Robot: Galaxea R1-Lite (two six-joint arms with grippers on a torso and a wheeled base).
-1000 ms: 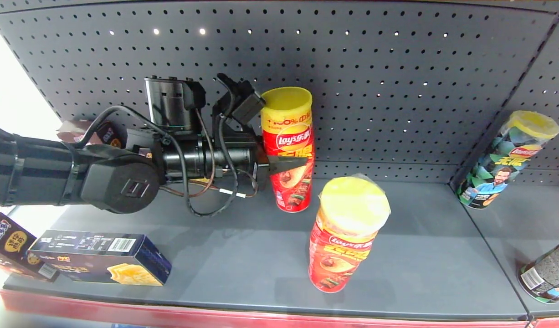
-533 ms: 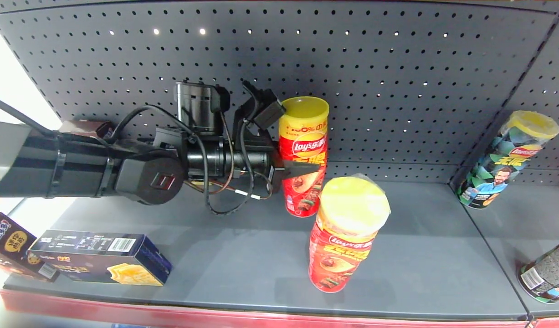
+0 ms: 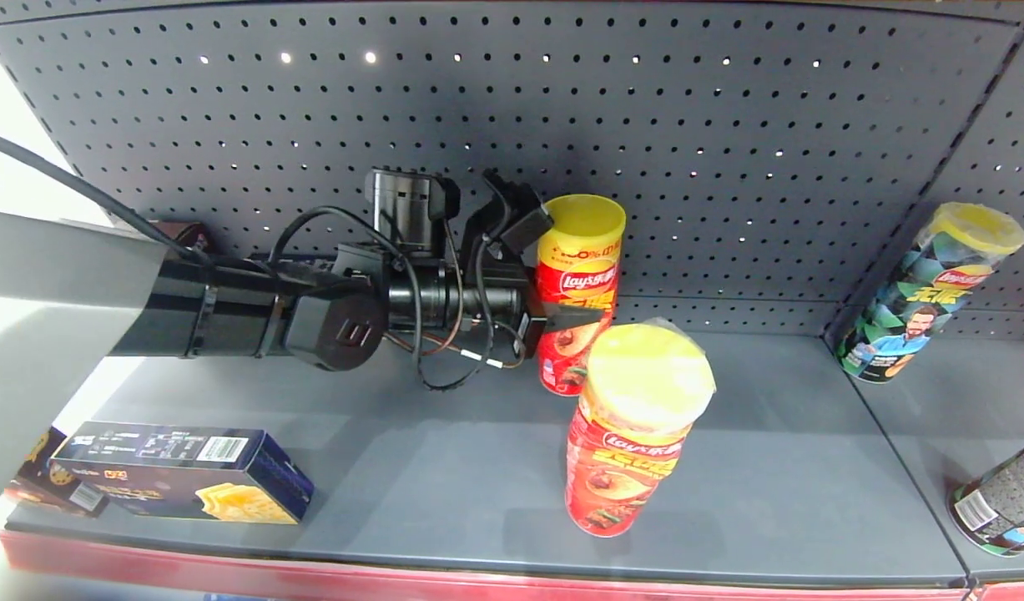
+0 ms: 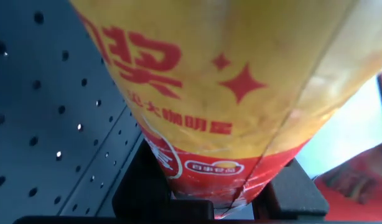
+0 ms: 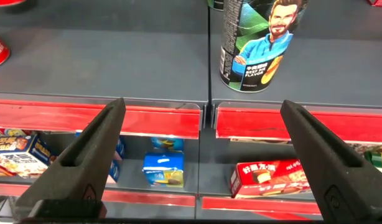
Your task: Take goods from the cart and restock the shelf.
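Left gripper (image 3: pixel 572 318), clenched on red chip can (image 3: pixel 580 267), shifts right to frame centre, beside front chip can (image 3: pixel 637 417); right gripper (image 5: pixel 203 104) released.

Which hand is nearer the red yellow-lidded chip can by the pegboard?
Left. The left hand grips the red yellow-lidded chip can; the right hand hangs open outside the shelf's red front edge, facing a dark-green printed can.
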